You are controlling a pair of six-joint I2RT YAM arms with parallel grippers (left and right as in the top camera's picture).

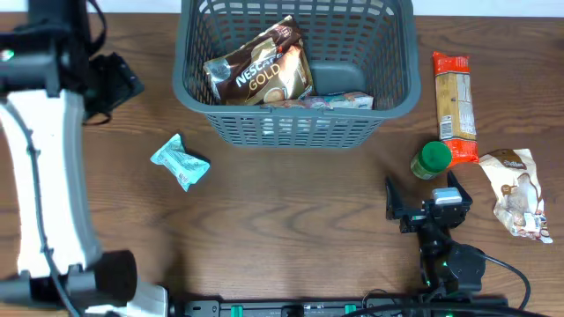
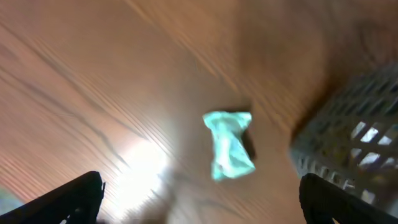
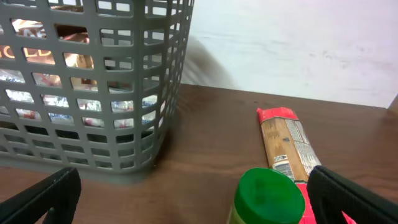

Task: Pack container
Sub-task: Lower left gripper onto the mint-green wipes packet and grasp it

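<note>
The container, a blue-grey lattice basket, stands at the back centre and holds a brown Nescafe Gold packet and a silvery packet. A crumpled teal packet lies on the table left of it. In the blurred left wrist view the teal packet lies ahead of my open left gripper, with the container's corner at right. My left gripper hangs at the far left. My right gripper is open, and a green-lidded jar stands between its fingers, near the right one.
A long spaghetti packet with red ends lies right of the basket, just beyond the jar. A white and brown bag lies at the right edge. The left arm's white link runs down the left side.
</note>
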